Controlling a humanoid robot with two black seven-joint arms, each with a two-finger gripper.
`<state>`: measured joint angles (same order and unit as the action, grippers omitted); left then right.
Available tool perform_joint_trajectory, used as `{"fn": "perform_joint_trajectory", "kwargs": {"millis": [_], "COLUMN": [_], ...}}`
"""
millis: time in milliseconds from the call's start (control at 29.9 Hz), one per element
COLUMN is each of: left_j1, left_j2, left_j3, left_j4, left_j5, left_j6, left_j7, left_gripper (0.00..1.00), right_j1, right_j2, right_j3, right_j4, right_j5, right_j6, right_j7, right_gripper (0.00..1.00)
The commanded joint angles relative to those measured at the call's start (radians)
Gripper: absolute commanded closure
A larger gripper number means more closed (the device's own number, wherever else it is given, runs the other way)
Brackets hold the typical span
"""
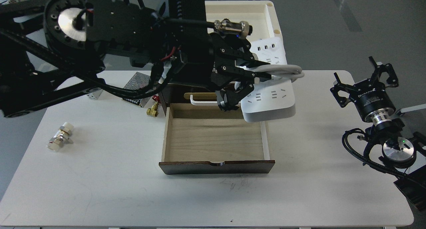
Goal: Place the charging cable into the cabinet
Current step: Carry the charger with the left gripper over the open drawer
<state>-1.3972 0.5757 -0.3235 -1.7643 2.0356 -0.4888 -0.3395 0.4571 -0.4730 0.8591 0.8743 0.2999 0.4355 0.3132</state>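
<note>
Head view: left gripper point(248, 76) is clamped on the charging cable point(271, 101), holding it above the far right corner of the cabinet point(216, 164) drawer, which stands open at bench point(100, 189) centre. Right gripper point(364, 84) fingers spread wide, at the right edge.

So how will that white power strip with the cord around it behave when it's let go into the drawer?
The power strip looks rigid, so it should drop flat. Its grey cord loops loosely and may flop out. Held by the left hand above the drawer's right edge, it might catch there.
</note>
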Motion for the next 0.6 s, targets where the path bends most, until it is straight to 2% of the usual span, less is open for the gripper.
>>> {"fn": "perform_joint_trajectory", "kwargs": {"millis": [0, 134, 201, 301, 368, 569], "left_j1": [0.095, 0.234, 0.283, 0.337, 0.349, 0.360], "left_j2": [-0.063, -0.074, -0.062, -0.039, -0.017, 0.023], "left_j3": [0.006, 0.009, 0.012, 0.015, 0.015, 0.049], "left_j4": [0.000, 0.009, 0.011, 0.038, 0.046, 0.048], "left_j5": [-0.032, -0.031, -0.026, -0.022, -0.014, -0.014], "left_j6": [0.000, 0.000, 0.000, 0.000, 0.000, 0.000], "left_j7": [0.000, 0.013, 0.034, 0.108, 0.137, 0.132], "left_gripper": [0.98, 0.98, 0.98, 0.98, 0.98, 0.98], "right_j1": [0.002, 0.000, 0.000, 0.000, 0.000, 0.000], "right_j2": [-0.001, -0.001, -0.001, 0.001, -0.001, 0.001], "right_j3": [0.000, 0.000, 0.001, 0.000, 0.000, 0.000], "right_j4": [0.000, 0.000, 0.000, 0.000, 0.000, 0.002], "right_j5": [-0.001, -0.002, -0.007, -0.007, -0.007, -0.015], "right_j6": [0.000, 0.000, 0.000, 0.000, 0.000, 0.000], "right_j7": [0.000, 0.000, 0.000, 0.000, 0.000, 0.000], "right_gripper": [0.00, 0.00, 0.00, 0.00, 0.00, 0.00]}}
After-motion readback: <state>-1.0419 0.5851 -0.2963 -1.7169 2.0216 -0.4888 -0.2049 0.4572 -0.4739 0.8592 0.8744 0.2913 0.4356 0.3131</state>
